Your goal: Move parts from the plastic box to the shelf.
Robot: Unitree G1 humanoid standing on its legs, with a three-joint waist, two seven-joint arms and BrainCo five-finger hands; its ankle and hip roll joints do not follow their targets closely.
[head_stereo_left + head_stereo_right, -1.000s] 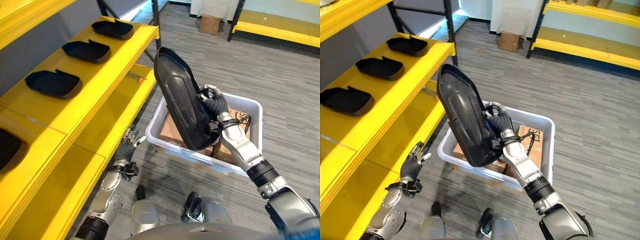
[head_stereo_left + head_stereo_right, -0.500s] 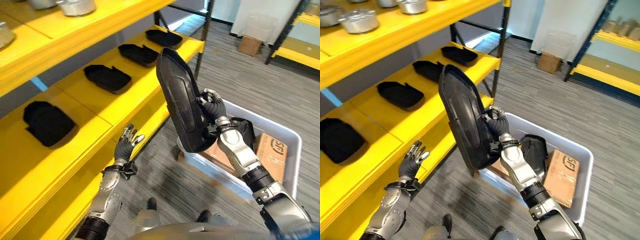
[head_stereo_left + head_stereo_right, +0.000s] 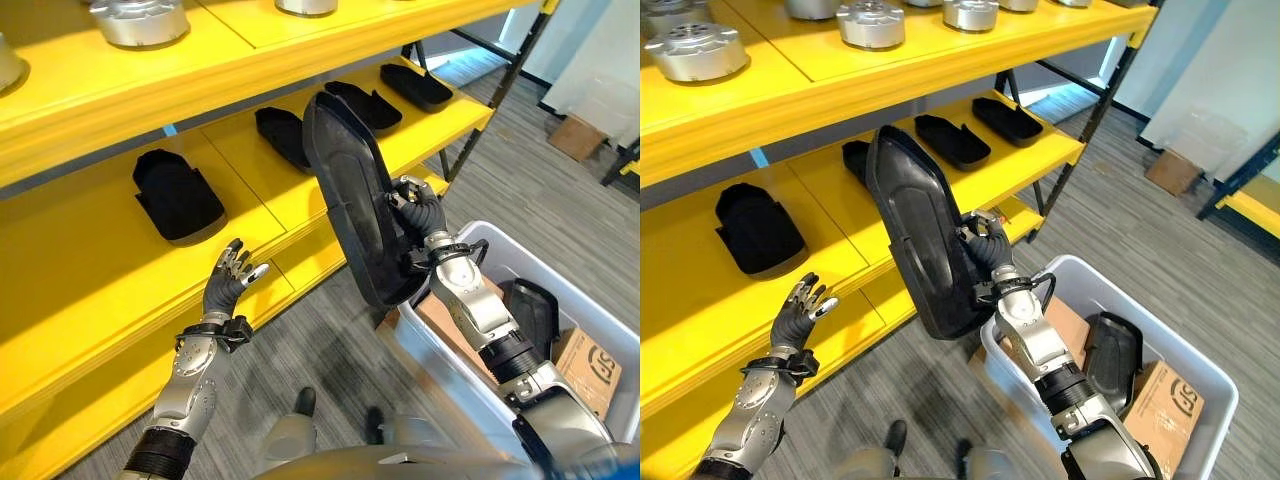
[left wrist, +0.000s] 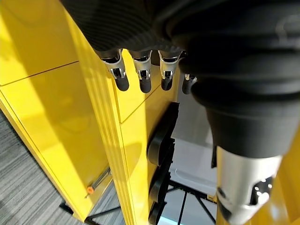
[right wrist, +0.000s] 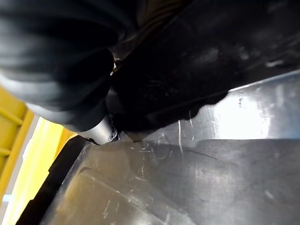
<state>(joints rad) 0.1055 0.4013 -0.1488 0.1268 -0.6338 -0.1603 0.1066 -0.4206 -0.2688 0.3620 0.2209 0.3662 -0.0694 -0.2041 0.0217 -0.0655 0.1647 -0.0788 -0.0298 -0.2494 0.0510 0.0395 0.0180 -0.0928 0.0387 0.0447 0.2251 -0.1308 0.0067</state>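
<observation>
Right hand (image 3: 420, 215) grasps black part (image 3: 355, 200) upright above plastic box (image 3: 1200, 365), beside yellow shelf (image 3: 120, 260); left hand (image 3: 228, 282) released, fingers spread.

- You see a black part (image 3: 355, 195) held up, with more black parts (image 3: 758, 228) on the yellow shelf (image 3: 970, 185).
- Silver metal pieces (image 3: 871, 22) sit on the yellow board above.
- The plastic box (image 3: 1200, 365) is pale grey-white, holding brown cardboard (image 3: 1165, 410).
- The floor (image 3: 545, 200) is grey, finely streaked.
</observation>
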